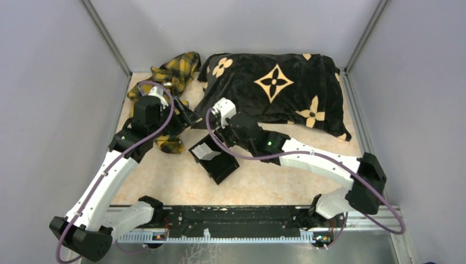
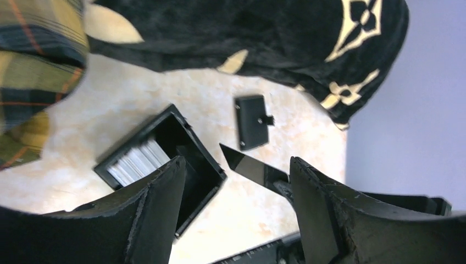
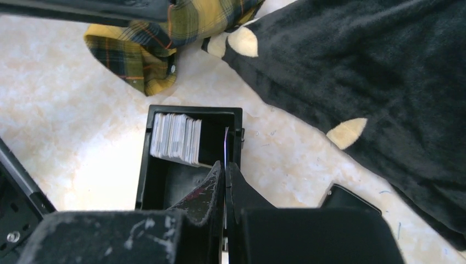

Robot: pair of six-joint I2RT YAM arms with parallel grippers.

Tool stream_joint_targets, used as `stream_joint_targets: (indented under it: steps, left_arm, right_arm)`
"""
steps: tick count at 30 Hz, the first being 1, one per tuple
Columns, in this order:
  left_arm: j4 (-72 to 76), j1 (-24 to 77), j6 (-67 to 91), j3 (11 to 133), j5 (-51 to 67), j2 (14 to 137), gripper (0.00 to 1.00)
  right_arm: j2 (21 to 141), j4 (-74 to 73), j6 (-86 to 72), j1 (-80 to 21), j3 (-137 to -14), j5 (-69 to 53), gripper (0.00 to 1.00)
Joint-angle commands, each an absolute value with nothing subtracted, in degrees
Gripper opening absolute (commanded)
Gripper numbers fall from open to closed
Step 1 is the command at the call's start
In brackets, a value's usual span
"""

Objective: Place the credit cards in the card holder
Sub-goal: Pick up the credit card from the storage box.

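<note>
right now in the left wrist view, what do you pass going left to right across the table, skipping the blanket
plaid cloth → black tray holding the credit cards → card holder

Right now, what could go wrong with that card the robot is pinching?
The right fingers grip the card by one end only, so it could twist or slip out. The holder lies loose near the blanket, and the open left fingers are not steadying it, so it might slide when the card pushes in.
</note>
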State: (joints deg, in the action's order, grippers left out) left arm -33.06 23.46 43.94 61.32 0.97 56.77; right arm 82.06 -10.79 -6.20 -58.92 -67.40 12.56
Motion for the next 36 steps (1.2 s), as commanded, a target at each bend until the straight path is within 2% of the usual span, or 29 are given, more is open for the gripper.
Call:
stream_joint_targets:
  steps: [1, 8, 17, 28, 36]
  left_arm:
    - [-35.04, 24.53, 49.63, 63.79, 10.1, 57.74, 0.75]
    - [-34.45, 27.88, 57.56, 65.69, 16.53, 57.96, 0.71]
    - [-34.23, 34.34, 64.31, 65.3, 20.65, 57.76, 0.7]
    - [-34.1, 40.74, 66.98, 63.35, 19.63, 58.5, 0.69]
    - [-30.29, 41.31, 67.3, 62.51, 19.98, 61.52, 0.64]
  right_arm:
    - [74.25, -4.63, 0.75, -63.78, -62.13, 21.3, 0.0]
    - [64.51, 5.66, 12.33, -75.14, -51.77, 38.26, 0.0]
    - [62.54, 25.78, 31.89, -87.41, -44.24, 54.57, 0.0]
    - [66.12, 51.3, 54.29, -95.07, -37.84, 60.96, 0.0]
    - [68.3, 53.3, 57.4, -98.34, -38.28, 60.35, 0.0]
